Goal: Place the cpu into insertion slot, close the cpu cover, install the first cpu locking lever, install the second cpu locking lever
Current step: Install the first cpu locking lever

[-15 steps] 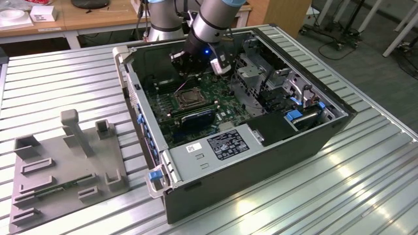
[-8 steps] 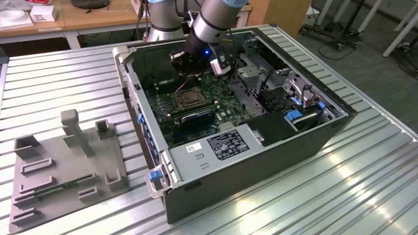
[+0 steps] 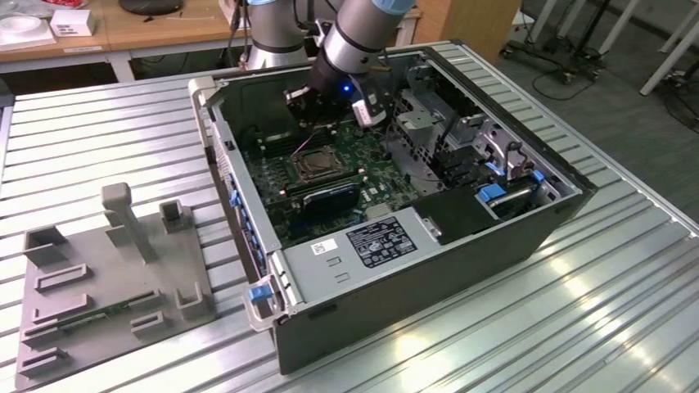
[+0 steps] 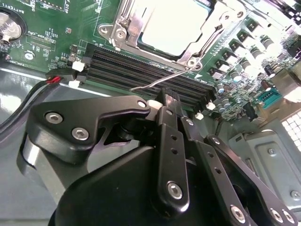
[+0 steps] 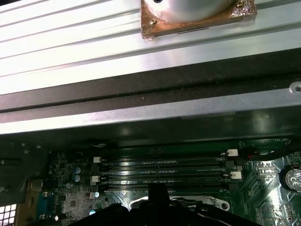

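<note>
Evidently lever stage | cpu (image 4: pixel 174 23) lay in the insertion slot (image 3: pixel 295 172), cpu cover (image 4: pixel 136 21) seemingly down | hand (image 4: pixel 168 96) closed up, empty, tip just beside the raised wire locking lever (image 4: pixel 162 81) | best: push steadily along the lever's swing, clear of the memory slots (image 4: pixel 141 63)

Looking across a ribbed metal tabletop (image 3: pixel 611 327) catching bright glare; backing onto wooden desks (image 3: pixel 164 29) carrying white boxes (image 3: pixel 71 22); showing grey floor (image 3: pixel 611 115) and castored legs (image 3: pixel 543 59) at the exterior view's right.

In insertion slot (image 3: pixel 313 164): cpu (image 4: pixel 175 22); on table (image 3: pixel 611 327): computer case (image 3: pixel 459 254), fixture (image 3: pixel 110 286) at exterior view's left.
</note>
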Available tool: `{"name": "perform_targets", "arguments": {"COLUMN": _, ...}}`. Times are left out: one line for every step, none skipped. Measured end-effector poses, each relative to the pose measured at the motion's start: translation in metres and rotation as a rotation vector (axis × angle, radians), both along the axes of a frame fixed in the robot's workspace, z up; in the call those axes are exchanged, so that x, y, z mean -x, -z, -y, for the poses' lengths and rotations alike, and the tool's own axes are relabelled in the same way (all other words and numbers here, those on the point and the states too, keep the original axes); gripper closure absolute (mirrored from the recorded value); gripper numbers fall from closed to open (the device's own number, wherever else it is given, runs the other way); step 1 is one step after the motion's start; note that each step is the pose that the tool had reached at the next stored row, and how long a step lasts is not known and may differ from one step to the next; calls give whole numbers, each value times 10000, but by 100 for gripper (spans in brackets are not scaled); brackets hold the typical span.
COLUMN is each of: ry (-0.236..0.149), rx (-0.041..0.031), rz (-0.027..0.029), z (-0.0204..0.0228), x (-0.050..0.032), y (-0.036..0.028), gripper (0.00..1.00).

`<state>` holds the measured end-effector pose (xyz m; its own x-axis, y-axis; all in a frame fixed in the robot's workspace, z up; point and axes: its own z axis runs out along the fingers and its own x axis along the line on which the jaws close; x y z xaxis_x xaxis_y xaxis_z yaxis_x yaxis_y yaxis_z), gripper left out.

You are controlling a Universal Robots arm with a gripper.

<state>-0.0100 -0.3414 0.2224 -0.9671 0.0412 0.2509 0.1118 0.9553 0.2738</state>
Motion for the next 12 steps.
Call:
{"name": "perform_targets", "arguments": {"ry": 1, "rx": -2, "rz": 1, "z": 0, "x": 0, "y": 5, "gripper": 89}}
{"name": "perform_targets", "arguments": {"ry": 1, "rx": -6, "rz": 0, "z": 0, "x": 0, "y": 11, "gripper": 89}}
{"name": "perform_targets", "arguments": {"ry": 1, "rx": -11, "rz": 0, "z": -1, "x": 0, "y": 16, "gripper": 89}}
{"name": "perform_targets", "arguments": {"ry": 0, "rx": -16, "rz": 0, "z": -2, "x": 0, "y": 21, "gripper": 89}}
{"name": "perform_targets", "arguments": {"ry": -1, "rx": -18, "rz": 0, "z": -4, "x": -1, "y": 27, "gripper": 89}}
{"name": "perform_targets", "arguments": {"ry": -2, "rx": -19, "rz": 0, "z": -5, "x": -1, "y": 32, "gripper": 89}}
{"name": "perform_targets", "arguments": {"ry": -2, "rx": -19, "rz": 0, "z": -6, "x": -1, "y": 37, "gripper": 89}}
{"name": "perform_targets", "arguments": {"ry": 0, "rx": -18, "rz": 0, "z": -7, "x": -1, "y": 42, "gripper": 89}}
{"name": "perform_targets", "arguments": {"ry": 0, "rx": -16, "rz": -1, "z": -7, "x": 0, "y": 44, "gripper": 89}}
{"name": "perform_targets", "arguments": {"ry": -1, "rx": -16, "rz": -1, "z": -7, "x": 0, "y": 44, "gripper": 89}}
{"name": "perform_targets", "arguments": {"ry": -1, "rx": -15, "rz": -1, "z": -7, "x": 0, "y": 44, "gripper": 89}}
{"name": "perform_targets", "arguments": {"ry": -1, "rx": -17, "rz": -1, "z": -7, "x": 0, "y": 45, "gripper": 89}}
